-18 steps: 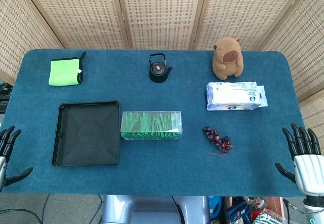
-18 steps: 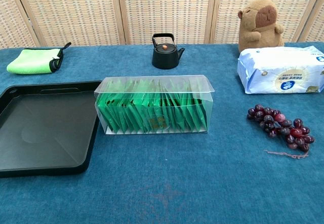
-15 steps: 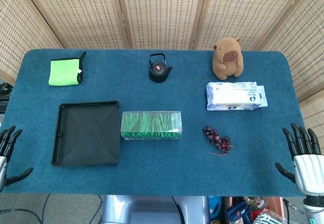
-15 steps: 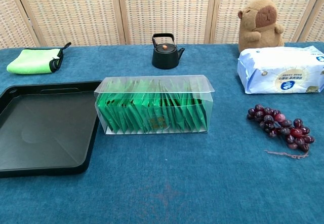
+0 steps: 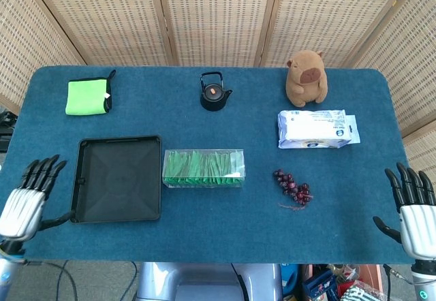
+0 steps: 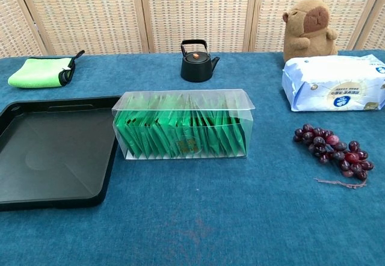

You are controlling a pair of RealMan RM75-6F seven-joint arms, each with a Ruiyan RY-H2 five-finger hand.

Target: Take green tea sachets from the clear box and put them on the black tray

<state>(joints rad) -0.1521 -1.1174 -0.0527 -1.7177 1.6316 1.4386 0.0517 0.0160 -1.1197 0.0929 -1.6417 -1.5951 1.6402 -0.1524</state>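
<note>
Start position: both hands empty, no sachet lifted.

Sachets point(image 6: 180, 135) stand packed upright in the box point(image 5: 203, 169), which touches the right edge of the empty tray point(image 5: 117, 178), keeping the transfer short. Left hand point(image 5: 27, 197) and right hand point(image 5: 414, 214) hover at the table's near corners, fingers spread, well apart from the box.

The head view looks steeply down from high above the near edge, taking in the whole blue table point(image 5: 204, 131) up to the wicker screen point(image 5: 218, 15) behind it. The chest view sits low at the near edge and looks down at a slant across the table, much closer in. Both views share the table's middle: black tray point(image 6: 24, 201), clear box point(image 6: 183, 100), kettle point(image 6: 196, 61), grapes point(image 6: 334, 151), wipes pack point(image 6: 334, 82) and plush capybara point(image 6: 308, 28).
</note>
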